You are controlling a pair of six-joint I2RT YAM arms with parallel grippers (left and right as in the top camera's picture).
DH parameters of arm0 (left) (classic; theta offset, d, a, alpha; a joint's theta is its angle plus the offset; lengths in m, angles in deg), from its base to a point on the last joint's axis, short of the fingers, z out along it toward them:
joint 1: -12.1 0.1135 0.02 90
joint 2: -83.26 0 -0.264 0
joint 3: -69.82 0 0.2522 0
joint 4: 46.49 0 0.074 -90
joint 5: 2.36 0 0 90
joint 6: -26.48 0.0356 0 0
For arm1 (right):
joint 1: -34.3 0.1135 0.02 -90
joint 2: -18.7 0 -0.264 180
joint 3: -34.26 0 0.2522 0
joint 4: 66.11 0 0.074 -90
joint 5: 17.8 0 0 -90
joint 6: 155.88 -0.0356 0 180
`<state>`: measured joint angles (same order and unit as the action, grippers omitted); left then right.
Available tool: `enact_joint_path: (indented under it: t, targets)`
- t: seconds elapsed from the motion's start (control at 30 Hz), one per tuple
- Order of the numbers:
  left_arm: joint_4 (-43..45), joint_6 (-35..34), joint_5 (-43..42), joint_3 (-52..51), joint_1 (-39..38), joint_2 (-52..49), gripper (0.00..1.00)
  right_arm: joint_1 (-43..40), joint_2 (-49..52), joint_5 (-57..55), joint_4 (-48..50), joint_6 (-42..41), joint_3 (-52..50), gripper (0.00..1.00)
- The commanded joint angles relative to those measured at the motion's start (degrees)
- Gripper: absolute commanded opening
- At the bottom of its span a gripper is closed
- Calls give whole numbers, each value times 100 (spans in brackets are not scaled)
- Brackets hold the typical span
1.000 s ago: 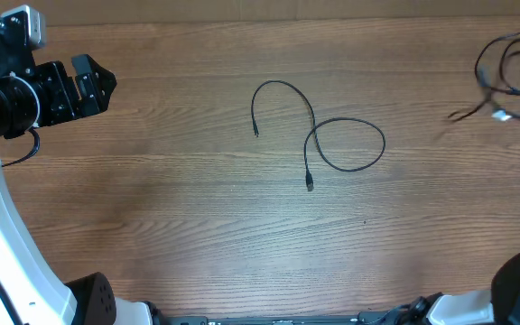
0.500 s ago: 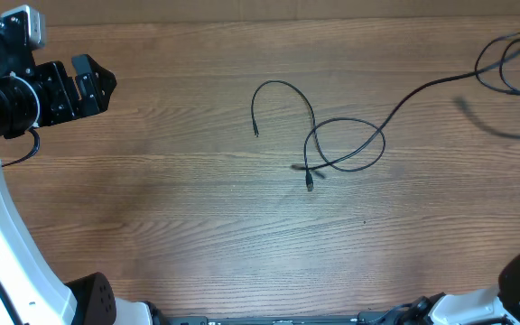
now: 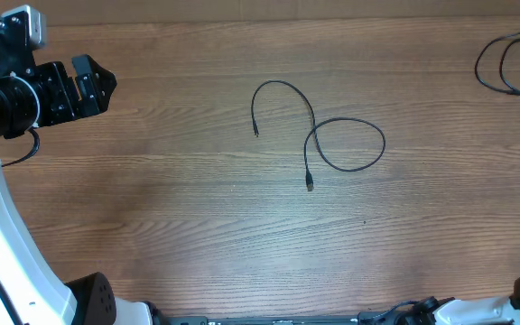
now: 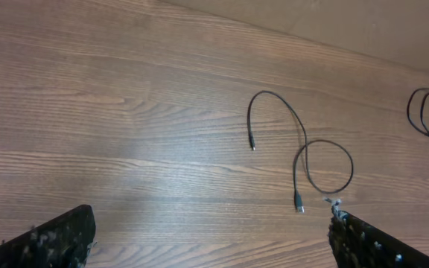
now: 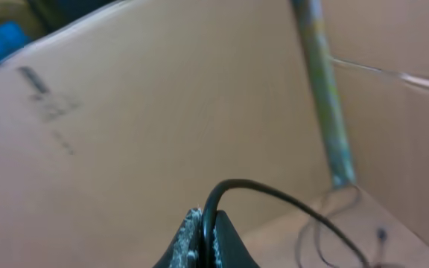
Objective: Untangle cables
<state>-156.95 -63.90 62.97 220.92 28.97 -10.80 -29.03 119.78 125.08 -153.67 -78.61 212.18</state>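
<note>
**Item 1: centre cable.** One thin black cord lies flat in the middle of the desk. It rises from the left plug over an arch, crosses itself once into a closed loop, and ends at the lower plug. Its shape and place match those of a second ago.

**Item 2: strand, no longer on the desk.** Half a second ago a long black strand stretches from the upper right of the overhead view down to the lower plug. It is now absent there. The centre cable has not shifted, so the two are judged parted rather than snagged.

**Item 3: edge cable.** Black loops lie at the far right edge of the desk, partly out of frame. A denser clump lay just below them a second ago and is gone from the overhead view.

**Item 4: right pincer.** It is outside the overhead view, and its wrist camera looks up at cardboard walls. It is pressed together on the held cable, which arches away from the tips. This is probably the strand just drawn off.

**Item 5: left pincer.** It is spread wide and empty at the far left, well apart from every cable, and unchanged.

**Status.** One cord is lifted clear. The centre cable's single crossing and the edge loops look unresolved.
</note>
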Motion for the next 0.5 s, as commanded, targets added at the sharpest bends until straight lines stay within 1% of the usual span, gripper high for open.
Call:
enact_joint_path:
  t: [0.0, 0.23, 0.47]
  targets:
    - [-9, 133, -24, 4, -42, 96, 100, -7, 527, -927, -179, 522, 7, 4]
    - [-9, 125, -46, 4, -42, 142, 100, 61, 1832, -914, 109, 570, 7, 4]
    - [-9, 129, -44, 4, -42, 372, 100, 146, 2804, -935, 63, 750, 7, 4]
